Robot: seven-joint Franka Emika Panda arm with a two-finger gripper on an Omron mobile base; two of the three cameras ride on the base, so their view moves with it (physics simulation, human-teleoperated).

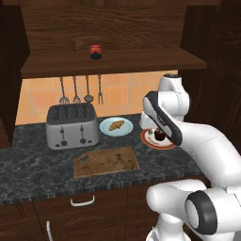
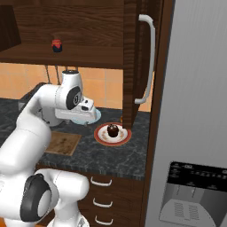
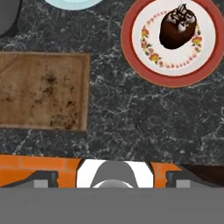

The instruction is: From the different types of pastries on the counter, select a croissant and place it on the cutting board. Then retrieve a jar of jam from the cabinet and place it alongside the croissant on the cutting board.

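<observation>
On the dark counter (image 1: 28,169), seen from the left, a croissant (image 1: 116,125) lies on a pale blue plate (image 1: 106,129) behind the bare cutting board (image 1: 106,161), beside a toaster (image 1: 72,124), while a jam jar (image 1: 96,52) stands on the cabinet shelf (image 1: 141,61) above. From the right, a chocolate pastry (image 2: 113,130) sits on a red-rimmed plate (image 2: 100,136). Looking down from the hand, the gripper's jaws stand wide apart, holding nothing, over bare counter between board and red-rimmed plate.

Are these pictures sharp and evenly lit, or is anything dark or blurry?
Left base view: even light, the croissant crisp, the cabinet dim. Right base view: the jar of jam small, details unclear. Hand view: the cutting board slightly soft, no glare.
</observation>
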